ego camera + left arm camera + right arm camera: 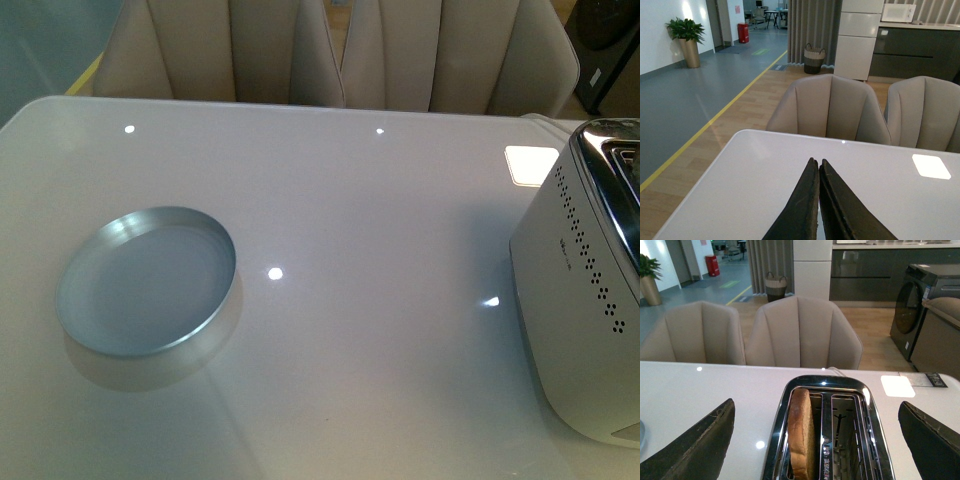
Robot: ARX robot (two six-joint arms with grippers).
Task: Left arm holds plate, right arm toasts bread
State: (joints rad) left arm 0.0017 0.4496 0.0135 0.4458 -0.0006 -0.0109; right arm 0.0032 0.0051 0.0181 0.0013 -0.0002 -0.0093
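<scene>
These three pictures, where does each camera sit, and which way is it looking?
Front view: on the robot's body, looking down at the white table with the plate and toaster; no arm shows.
Left wrist view: on the left arm, facing across the table toward chairs; the left tool shows, fingers together.
Right wrist view: on the right arm, above the toaster holding the bread; the right tool spreads wide.
Shared: all three views show the table and chairs.

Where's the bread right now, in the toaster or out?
In. The bread stands on edge in one slot of the toaster, its top sticking up; the other slot is empty. The plate holds nothing.
</scene>
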